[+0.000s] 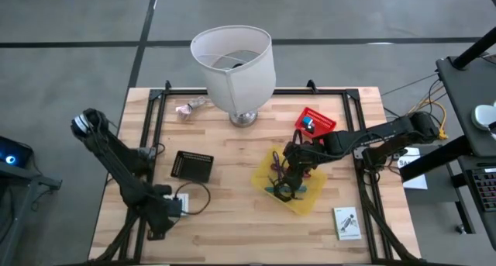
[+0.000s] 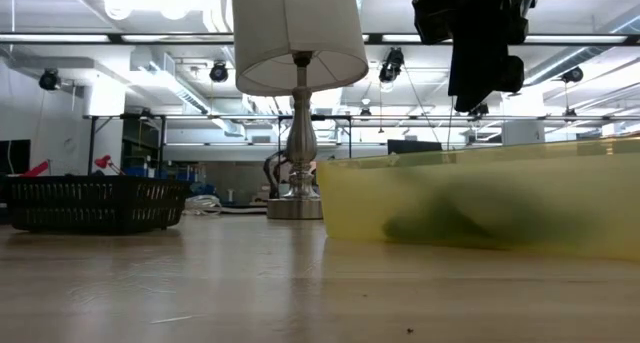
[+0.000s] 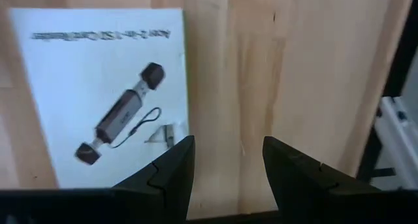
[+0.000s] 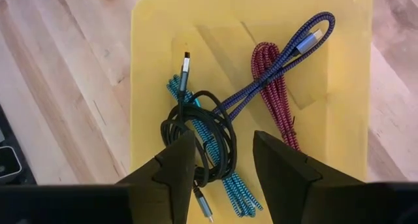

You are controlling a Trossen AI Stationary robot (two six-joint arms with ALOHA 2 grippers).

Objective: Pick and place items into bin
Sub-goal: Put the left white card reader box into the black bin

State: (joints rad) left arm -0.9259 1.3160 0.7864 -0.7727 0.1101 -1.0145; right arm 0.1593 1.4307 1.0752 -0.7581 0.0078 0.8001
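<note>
Under my dark right hand [image 4: 219,168] sits the translucent yellow bin [image 4: 151,67]; in it a glossy black cord loop [image 4: 196,136], a teal braided cable [image 4: 230,185], a maroon braided cable [image 4: 277,96] and a purple-blue woven cable [image 4: 287,51]; my left hand [image 3: 225,168] hangs over a white packet [image 3: 72,93] printed in grey; the worktop [image 1: 232,219] is pale wood.

A yellow bin [image 4: 150,67] fills the frame's centre, holding a coiled black cord [image 4: 196,129], a teal cable [image 4: 228,185], a maroon cable [image 4: 277,100] and a purple cable [image 4: 281,61], overlapping.
</note>
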